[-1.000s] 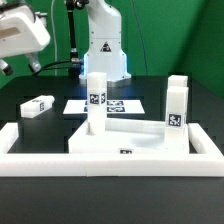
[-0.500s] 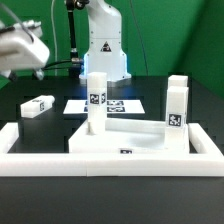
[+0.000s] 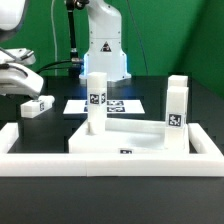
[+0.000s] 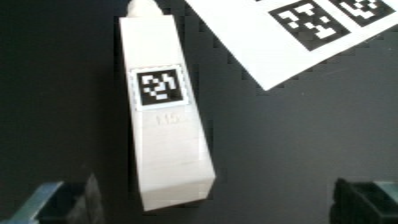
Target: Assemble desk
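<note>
The white desk top [image 3: 140, 141] lies rim up inside the border bars. One leg [image 3: 96, 98] stands upright on its far left corner. Two more legs stand upright at the exterior view's right, on the top's right corners. A fourth leg [image 3: 37, 105] lies flat on the black table at the left; in the wrist view it [image 4: 169, 115] runs lengthwise, tag facing up. My gripper [image 3: 20, 86] hovers just above this lying leg. It [image 4: 217, 205] is open and empty, with one dark finger [image 4: 63, 200] on each side of the leg's end.
Long white border bars [image 3: 110, 161] fence the front and sides of the work area. The marker board [image 3: 107, 104] lies flat behind the desk top, and its corner also shows in the wrist view [image 4: 320, 30]. The robot base [image 3: 102, 45] stands at the back.
My gripper has come down, from high above the table to just over the lying leg. The parts have not moved.
</note>
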`<state>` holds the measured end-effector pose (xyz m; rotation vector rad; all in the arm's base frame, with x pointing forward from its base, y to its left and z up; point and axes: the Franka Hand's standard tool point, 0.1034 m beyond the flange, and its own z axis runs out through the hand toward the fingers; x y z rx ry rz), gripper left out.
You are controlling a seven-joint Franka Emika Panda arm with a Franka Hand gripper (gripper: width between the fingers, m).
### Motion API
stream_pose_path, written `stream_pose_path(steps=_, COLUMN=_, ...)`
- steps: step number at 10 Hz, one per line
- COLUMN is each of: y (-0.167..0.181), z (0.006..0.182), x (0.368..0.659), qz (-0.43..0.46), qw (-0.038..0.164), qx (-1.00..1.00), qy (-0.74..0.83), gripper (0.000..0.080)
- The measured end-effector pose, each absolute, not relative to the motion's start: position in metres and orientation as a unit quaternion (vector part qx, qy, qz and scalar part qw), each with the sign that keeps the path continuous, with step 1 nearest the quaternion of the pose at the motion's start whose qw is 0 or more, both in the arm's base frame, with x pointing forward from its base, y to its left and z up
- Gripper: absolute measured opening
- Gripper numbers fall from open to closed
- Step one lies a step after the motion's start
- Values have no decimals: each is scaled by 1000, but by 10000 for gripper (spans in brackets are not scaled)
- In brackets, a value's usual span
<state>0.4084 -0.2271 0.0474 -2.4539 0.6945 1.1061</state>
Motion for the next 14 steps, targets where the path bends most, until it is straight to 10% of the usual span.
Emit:
stream_pose_path(steps=8, y=-215, z=9, x=365, qz=434, qw=179, qx=-838, qy=279, gripper=649)
stream_pose_path(steps=11, y=-215, z=9, x=365, qz=434, qw=179, qx=-837, qy=280, gripper=288)
stream_pose_path(steps=14, y=-215, z=9, x=365, qz=434, qw=179, qx=-837, qy=280, gripper=288)
